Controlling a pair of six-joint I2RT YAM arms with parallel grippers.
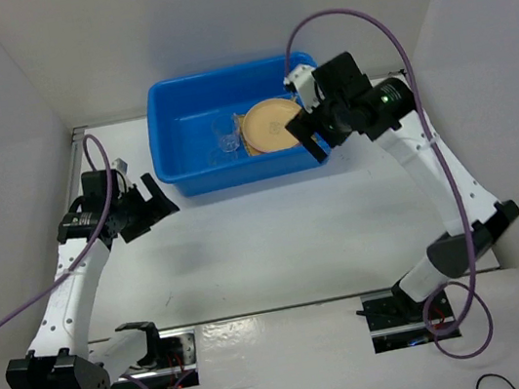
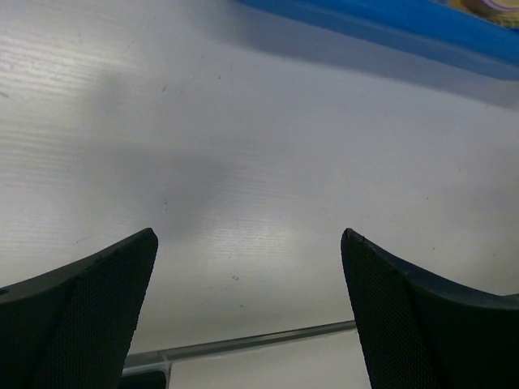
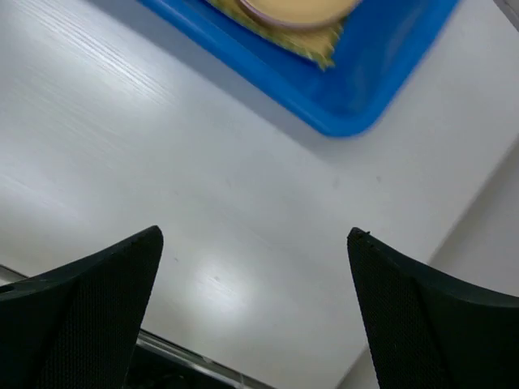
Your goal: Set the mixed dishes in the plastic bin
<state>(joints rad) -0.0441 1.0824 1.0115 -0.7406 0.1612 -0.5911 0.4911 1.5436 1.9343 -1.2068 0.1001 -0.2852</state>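
By the plastic bin (image 1: 166, 130) — right gripper (image 3: 254, 232) hung spread, empty | left gripper (image 2: 248, 232) spread too | best exit looked straight up, clear of rim

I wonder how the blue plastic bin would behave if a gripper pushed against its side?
The blue plastic bin is wide and low on a smooth white table, so it would probably slide, not tip. Holding a tan-orange plate and clear cups, it is likely fairly light. Its thin-looking walls may flex slightly.
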